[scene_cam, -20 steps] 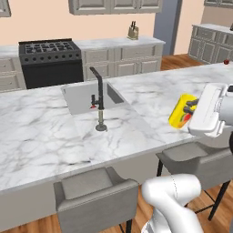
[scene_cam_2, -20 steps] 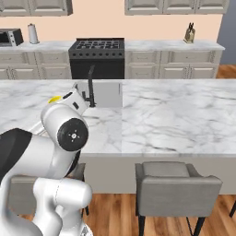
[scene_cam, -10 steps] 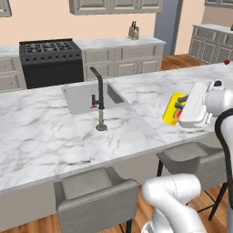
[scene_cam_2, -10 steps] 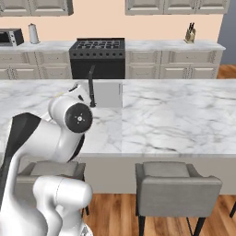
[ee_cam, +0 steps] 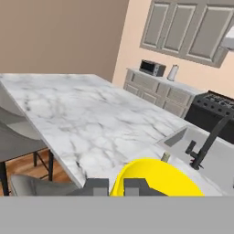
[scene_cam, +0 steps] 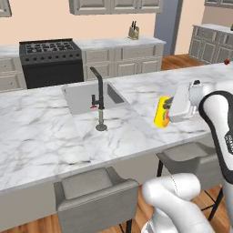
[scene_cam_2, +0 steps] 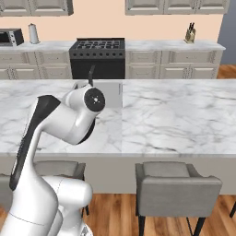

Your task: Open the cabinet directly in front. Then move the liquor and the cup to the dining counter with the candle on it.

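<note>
The robot's hand was clenched on the small bright yellow cylindrical cup, held above the white grey-veined marble counter, apparently for setting down.

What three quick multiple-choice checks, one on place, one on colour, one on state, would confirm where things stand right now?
1. Where is the cup?
A. In the sink
B. Over the dining counter, right of the faucet
C. On the stove

2. What colour is the cup?
A. Blue
B. White
C. Yellow

3. What state is the gripper in?
A. Shut on the cup
B. Open, away from the cup
C. Shut on the faucet

Answers: 1 B, the left base view shows it at the arm's end above the marble top. 2 C, its yellow body shows in left base and hand views. 3 A, the fingers sit against the cup's side.
</note>
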{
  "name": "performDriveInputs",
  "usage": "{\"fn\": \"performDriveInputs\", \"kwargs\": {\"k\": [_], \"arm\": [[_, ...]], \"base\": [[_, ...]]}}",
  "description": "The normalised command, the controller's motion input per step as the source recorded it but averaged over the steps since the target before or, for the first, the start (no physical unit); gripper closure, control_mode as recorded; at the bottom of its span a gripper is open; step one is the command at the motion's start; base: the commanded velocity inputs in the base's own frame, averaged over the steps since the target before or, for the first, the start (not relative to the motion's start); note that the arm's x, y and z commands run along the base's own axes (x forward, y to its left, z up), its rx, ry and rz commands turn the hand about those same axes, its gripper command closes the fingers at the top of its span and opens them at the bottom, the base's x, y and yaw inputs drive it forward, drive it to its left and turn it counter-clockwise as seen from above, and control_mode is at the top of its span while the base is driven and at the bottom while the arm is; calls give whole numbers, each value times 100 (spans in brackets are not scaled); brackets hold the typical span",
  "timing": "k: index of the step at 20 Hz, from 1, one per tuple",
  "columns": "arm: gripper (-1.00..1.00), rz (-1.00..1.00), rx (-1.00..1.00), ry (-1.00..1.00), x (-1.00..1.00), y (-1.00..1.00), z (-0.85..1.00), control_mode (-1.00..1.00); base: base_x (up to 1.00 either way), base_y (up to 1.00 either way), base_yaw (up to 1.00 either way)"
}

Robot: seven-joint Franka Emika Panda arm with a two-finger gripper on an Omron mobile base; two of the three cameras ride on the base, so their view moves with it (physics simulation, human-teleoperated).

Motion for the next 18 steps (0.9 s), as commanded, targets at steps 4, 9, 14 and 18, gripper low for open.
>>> {"fn": "performDriveInputs", "kwargs": {"k": [4,9,14,18], "arm": [[100,0,-4,-2,28,8,-28,-100],[100,0,-10,-6,54,16,-47,-100],[100,-1,-7,-8,60,11,-47,-100],[100,0,0,11,53,0,-29,-100]], "base": [[0,0,0],[0,0,0],[0,0,0],[0,0,0]]}}
